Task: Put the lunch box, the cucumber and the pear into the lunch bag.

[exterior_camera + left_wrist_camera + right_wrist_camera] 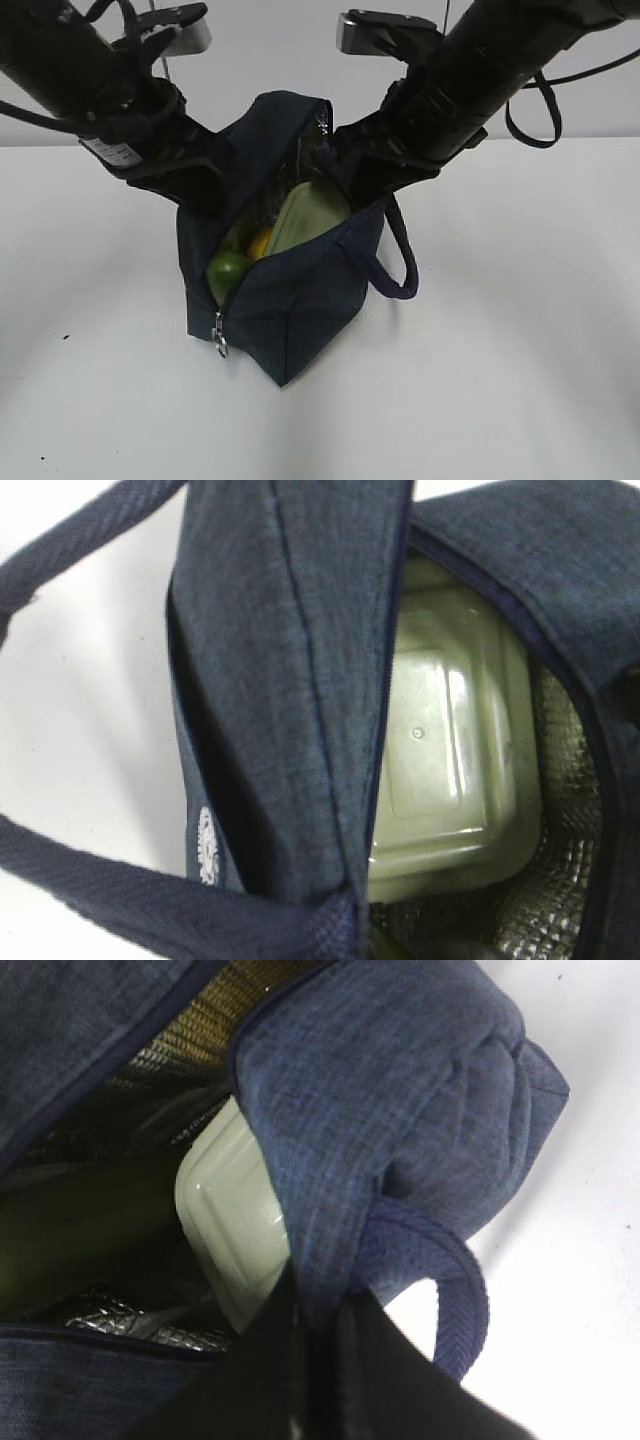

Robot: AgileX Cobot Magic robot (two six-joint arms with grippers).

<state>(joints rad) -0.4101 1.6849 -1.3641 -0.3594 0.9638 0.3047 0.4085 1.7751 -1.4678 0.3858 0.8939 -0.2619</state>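
The dark navy lunch bag (300,300) stands on the white table with its top open. Inside it, the sage-green lid of the lunch box (308,215) leans upright, the yellow pear (260,243) sits beside it, and the green cucumber (227,272) lies at the near left. My left gripper (215,190) is shut on the bag's left rim; in the left wrist view bag fabric (290,680) and the lunch box (450,770) show. My right gripper (320,1360) is shut on the right rim of the bag (380,1090), next to the lunch box (235,1230).
A metal zipper pull (220,340) hangs at the bag's near corner. One loop handle (400,260) droops on the right side, another handle (80,890) crosses the left wrist view. White tabletop (520,350) surrounds the bag.
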